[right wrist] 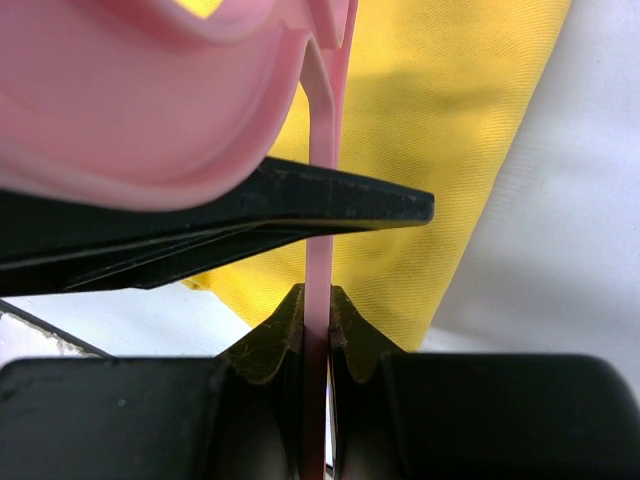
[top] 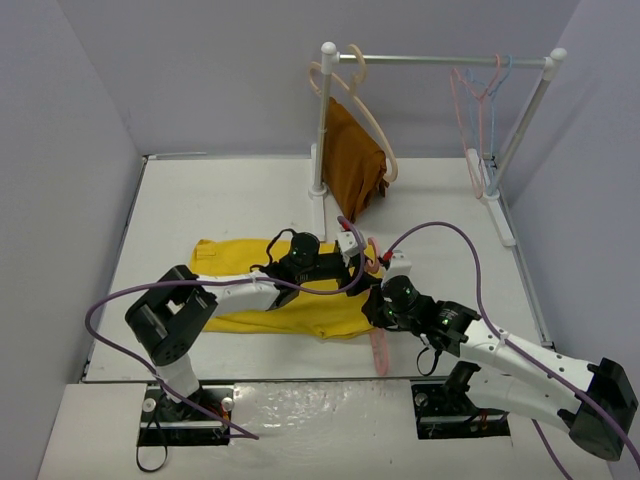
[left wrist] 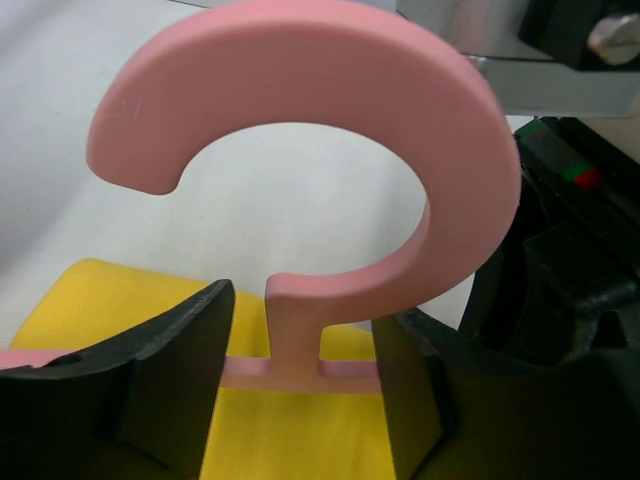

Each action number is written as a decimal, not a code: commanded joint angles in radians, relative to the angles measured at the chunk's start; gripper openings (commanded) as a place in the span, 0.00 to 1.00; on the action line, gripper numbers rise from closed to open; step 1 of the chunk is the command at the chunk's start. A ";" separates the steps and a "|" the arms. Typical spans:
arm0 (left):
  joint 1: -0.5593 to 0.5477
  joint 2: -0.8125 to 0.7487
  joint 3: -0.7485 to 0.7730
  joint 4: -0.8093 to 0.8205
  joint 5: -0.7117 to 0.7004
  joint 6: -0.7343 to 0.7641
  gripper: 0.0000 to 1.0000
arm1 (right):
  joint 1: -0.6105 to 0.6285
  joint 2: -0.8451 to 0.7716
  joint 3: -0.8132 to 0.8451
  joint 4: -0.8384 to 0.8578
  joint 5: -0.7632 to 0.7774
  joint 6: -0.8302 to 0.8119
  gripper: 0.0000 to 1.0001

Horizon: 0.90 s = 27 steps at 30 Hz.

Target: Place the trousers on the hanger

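Observation:
The yellow trousers (top: pixel 290 315) lie flat across the middle of the table. The pink hanger (top: pixel 380 350) stands over their right edge, hook (top: pixel 373 258) towards the back. My right gripper (top: pixel 378 298) is shut on a thin bar of the hanger (right wrist: pixel 318 230), pinched between its fingertips (right wrist: pixel 317 312), with the trousers (right wrist: pixel 450 150) behind. My left gripper (top: pixel 358 252) reaches over the trousers. In the left wrist view its jaws (left wrist: pixel 300 385) are open on both sides of the hanger's neck (left wrist: pixel 295 335), with gaps each side, above the yellow cloth (left wrist: pixel 300 440).
A white clothes rack (top: pixel 440 60) stands at the back. A thick beige hanger (top: pixel 375 120) with a rust-brown cloth (top: pixel 352 165) hangs at its left end. A second pink hanger (top: pixel 462 100) and a light blue hanger (top: pixel 494 90) hang at its right end. Purple cables loop over both arms.

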 commanded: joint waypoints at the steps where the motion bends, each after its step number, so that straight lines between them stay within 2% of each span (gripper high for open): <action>1: 0.005 0.000 0.037 0.093 -0.011 0.025 0.50 | 0.011 -0.010 0.046 0.105 -0.021 -0.010 0.00; 5: 0.005 0.012 0.034 0.126 -0.029 0.004 0.37 | 0.011 -0.003 0.047 0.106 -0.022 -0.012 0.00; 11: 0.007 -0.005 0.000 0.167 -0.021 0.035 0.32 | 0.011 -0.008 0.050 0.104 -0.023 -0.011 0.02; 15: 0.017 -0.029 -0.036 0.176 0.026 0.073 0.31 | 0.011 -0.027 0.059 0.087 -0.007 -0.007 0.21; 20: 0.038 -0.047 -0.073 0.222 0.077 0.077 0.29 | 0.011 -0.040 0.113 0.018 0.034 0.012 0.63; 24: 0.051 -0.061 -0.097 0.229 0.099 0.094 0.29 | 0.006 -0.060 0.163 -0.096 0.107 0.084 0.71; 27: 0.060 -0.068 -0.103 0.226 0.116 0.100 0.29 | 0.002 -0.080 0.209 -0.201 0.167 0.137 0.72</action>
